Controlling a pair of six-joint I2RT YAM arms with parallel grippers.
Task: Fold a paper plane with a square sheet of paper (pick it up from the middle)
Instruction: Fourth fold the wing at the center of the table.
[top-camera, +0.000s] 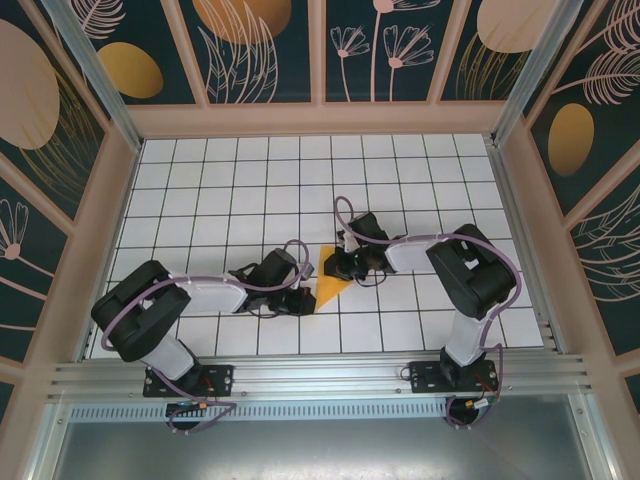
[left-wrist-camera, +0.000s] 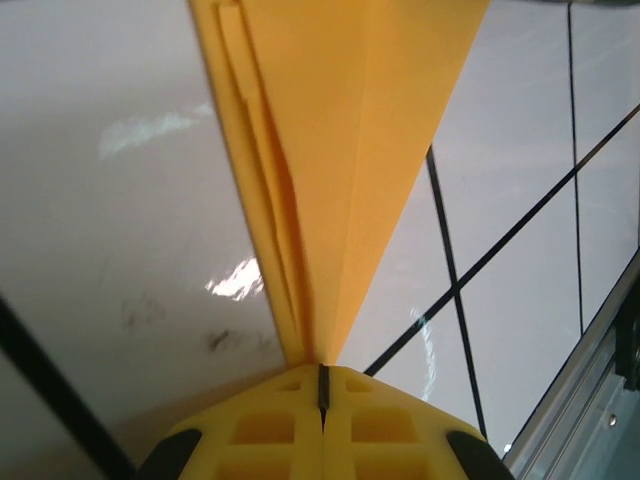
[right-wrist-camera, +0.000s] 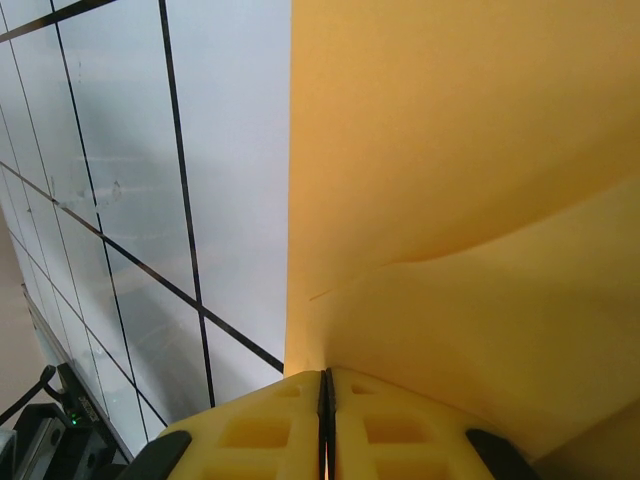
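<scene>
Two arms are meeting near the middle of the white tiled table (top-camera: 200, 180) in the top view. The folded paper (top-camera: 330, 287), an orange-yellow triangle, is lying between them, a little toward the near side. The left gripper (top-camera: 303, 298) is sitting at its near tip and the right gripper (top-camera: 337, 266) at its far edge. From this height I am not able to tell how the jaws are standing.

Looking through the left wrist camera, I am seeing the left gripper (left-wrist-camera: 322, 375) clenched. Its two yellow fingers (left-wrist-camera: 270, 430) are pressing together, with a thin dark seam between them. The narrow tip of the folded paper (left-wrist-camera: 340, 150) is running into that seam, so it is being pinched there. The paper is widening away from the fingers and is showing several layers along its left edge.

Through the right wrist camera, the right gripper (right-wrist-camera: 325, 385) is clenched too. Its fingers (right-wrist-camera: 390, 430) are gripping the folded paper (right-wrist-camera: 450, 180) close to its straight left edge. A soft bend is crossing the sheet, and white tiles are showing on the left.
</scene>
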